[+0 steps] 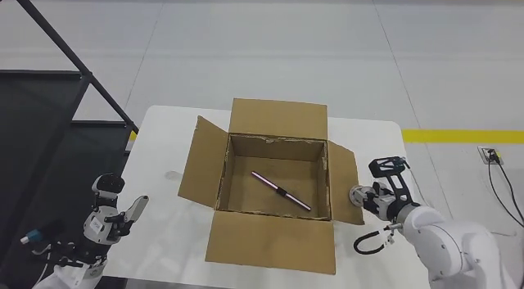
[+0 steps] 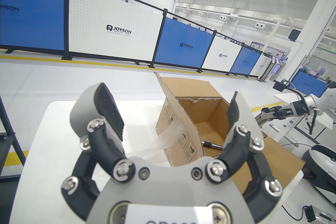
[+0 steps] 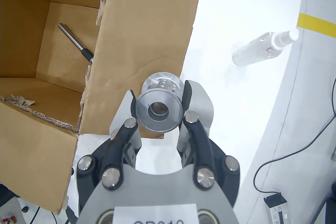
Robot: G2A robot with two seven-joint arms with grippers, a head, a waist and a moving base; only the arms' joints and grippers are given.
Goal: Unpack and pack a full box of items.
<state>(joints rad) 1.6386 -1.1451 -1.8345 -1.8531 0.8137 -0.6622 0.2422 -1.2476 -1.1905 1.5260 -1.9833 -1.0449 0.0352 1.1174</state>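
While the right gripper (image 3: 159, 100) pinches a round silver metal spool (image 3: 158, 112) beside the right flap of the open brown cardboard box (image 1: 274, 182), the left gripper (image 2: 170, 104) hangs spread wide near the left edge of the white table (image 1: 164, 150). Inside the box lies a slim metal rod with a dark handle (image 1: 281, 190). A clear spray bottle (image 3: 262, 49) stands on the table nearby.

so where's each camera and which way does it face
Top view: above the arms, looking down on the table and open box; left gripper and right gripper at the near corners.
Left wrist view: on the left wrist, looking level across the table at the box; its open fingers in front.
Right wrist view: on the right wrist, looking down beside the box; its fingers clamp a metal spool.
Shared: all show the box and rod.
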